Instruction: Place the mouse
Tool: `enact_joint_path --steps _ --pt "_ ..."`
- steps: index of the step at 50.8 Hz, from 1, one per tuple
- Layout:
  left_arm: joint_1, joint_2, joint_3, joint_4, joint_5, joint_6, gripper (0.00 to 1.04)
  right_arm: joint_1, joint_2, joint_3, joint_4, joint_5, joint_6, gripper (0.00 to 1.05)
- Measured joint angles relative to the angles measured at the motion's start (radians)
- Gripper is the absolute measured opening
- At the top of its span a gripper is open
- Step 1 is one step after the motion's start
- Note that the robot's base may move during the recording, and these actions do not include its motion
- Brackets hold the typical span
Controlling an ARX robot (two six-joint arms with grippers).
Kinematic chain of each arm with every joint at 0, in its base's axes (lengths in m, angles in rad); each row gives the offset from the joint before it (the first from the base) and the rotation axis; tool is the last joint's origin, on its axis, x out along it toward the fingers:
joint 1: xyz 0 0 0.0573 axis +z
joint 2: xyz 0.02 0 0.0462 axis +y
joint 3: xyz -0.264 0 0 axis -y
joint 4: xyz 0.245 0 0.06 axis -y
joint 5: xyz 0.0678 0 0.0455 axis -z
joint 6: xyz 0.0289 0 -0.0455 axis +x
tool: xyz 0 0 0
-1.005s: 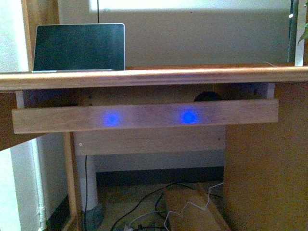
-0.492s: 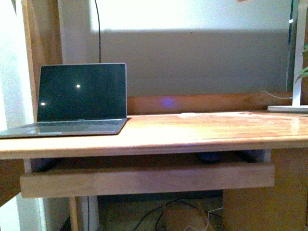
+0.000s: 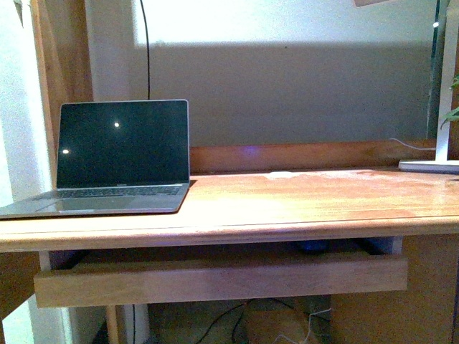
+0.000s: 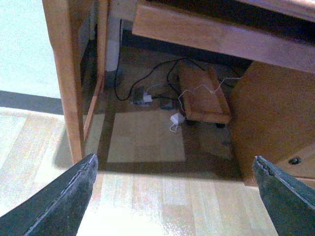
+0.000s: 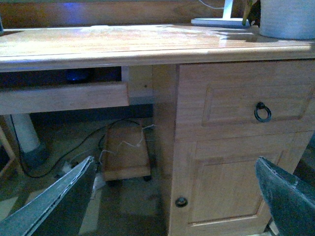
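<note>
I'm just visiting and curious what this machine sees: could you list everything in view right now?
laptop: one, dark grey, open on the desk's left side
desk: one, wooden
pull-out tray: one, wooden, under the desktop
mouse: one, dark, in the tray, mostly hidden
lamp base: one, white, at the desk's right end
ring handle: one, black, on the desk's drawer
low trolley: one, wooden, on the floor
cables: several, black and white, on the floor
left gripper: dark, open, empty
right gripper: dark, open, empty

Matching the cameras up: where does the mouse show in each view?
Front: mouse, a dark shape behind the tray front board, under the desktop, right of centre.
Left wrist: not visible.
Right wrist: mouse in shadow behind that board.
Shared landmark: tray front board.
</note>
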Motion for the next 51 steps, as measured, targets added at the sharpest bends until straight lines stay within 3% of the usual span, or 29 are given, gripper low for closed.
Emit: enact_joint_path --steps 3,8,19,39,51 --pt "0.045 0.190 0.054 0.168 0.037 0.062 0.97 0.000 0.000 0.000 0.000 0.000 0.000 0.97" --pt "0.046 0.467 0.130 0.411 0.033 0.256 0.97 0.000 0.000 0.000 0.000 0.000 0.000 0.97" --pt "0.019 0.876 0.264 0.696 0.022 0.678 0.97 0.000 0.000 0.000 0.000 0.000 0.000 0.97" --pt "-0.015 1.353 0.571 0.891 0.091 1.243 0.97 0.000 0.000 0.000 0.000 0.000 0.000 0.97" --pt "-0.033 1.489 0.727 0.851 0.164 1.379 0.97 0.000 0.000 0.000 0.000 0.000 0.000 0.97"
